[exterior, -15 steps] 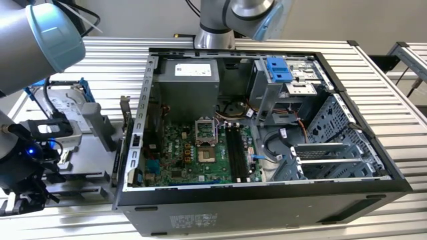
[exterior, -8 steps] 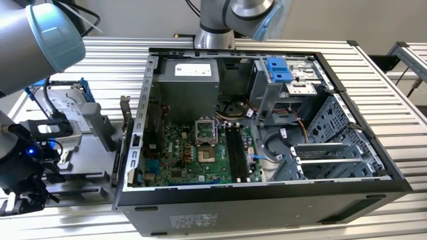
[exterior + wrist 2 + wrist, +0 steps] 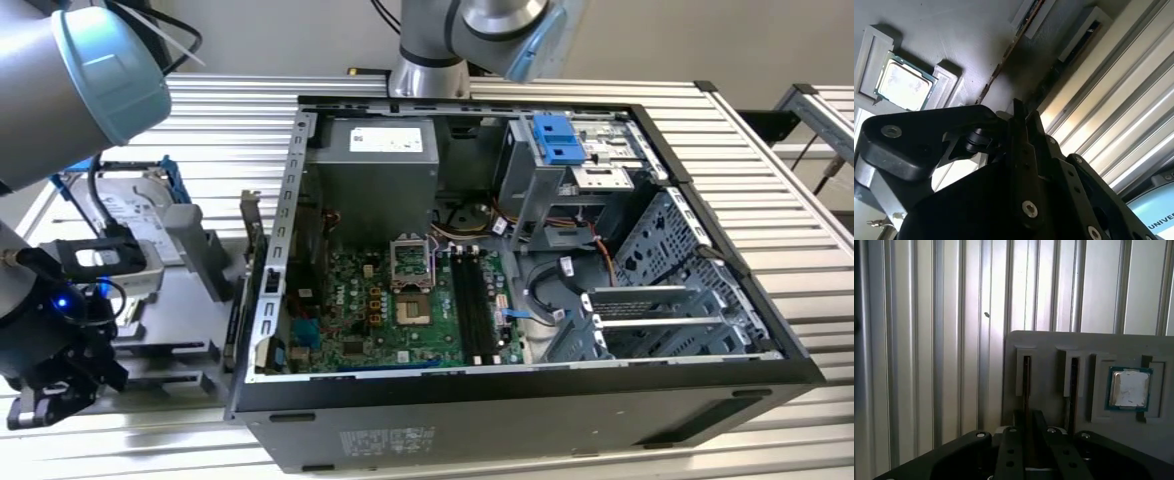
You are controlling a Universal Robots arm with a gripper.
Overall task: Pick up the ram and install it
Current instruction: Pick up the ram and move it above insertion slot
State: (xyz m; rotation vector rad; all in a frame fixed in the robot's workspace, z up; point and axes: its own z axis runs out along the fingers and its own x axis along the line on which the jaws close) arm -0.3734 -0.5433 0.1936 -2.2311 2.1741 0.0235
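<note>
The pincer (image 3: 1026,415) hangs low over the ribbed aluminium bench (image 3: 929,340), at the outer slot of a flat grey plastic holder plate (image 3: 1054,345). In the exterior view the pincer (image 3: 40,405) sits toward the bench's corner at the exterior view's left, and the open black computer case (image 3: 534,420) stands well apart on its other side.

The ram (image 3: 1026,382), a long, thin dark board, stands on edge in the holder slot furthest from the small square silver processor chip (image 3: 1128,387). Its long axis runs in line with the gap between the jaws, so the board runs on between the fingertips. A second thin board (image 3: 1074,390) stands parallel in the neighbouring slot, between the ram and the chip.

In the second wrist view the same layout shows from the other side. The pincer (image 3: 1023,107) lines up with the outer slot (image 3: 1086,30), while the brown-edged second board (image 3: 1004,55) passes beside it toward the chip (image 3: 904,85).

The jaws stand parted by only a narrow slit, about as wide as the board's edge, and as far as shows they grip the ram.
</note>
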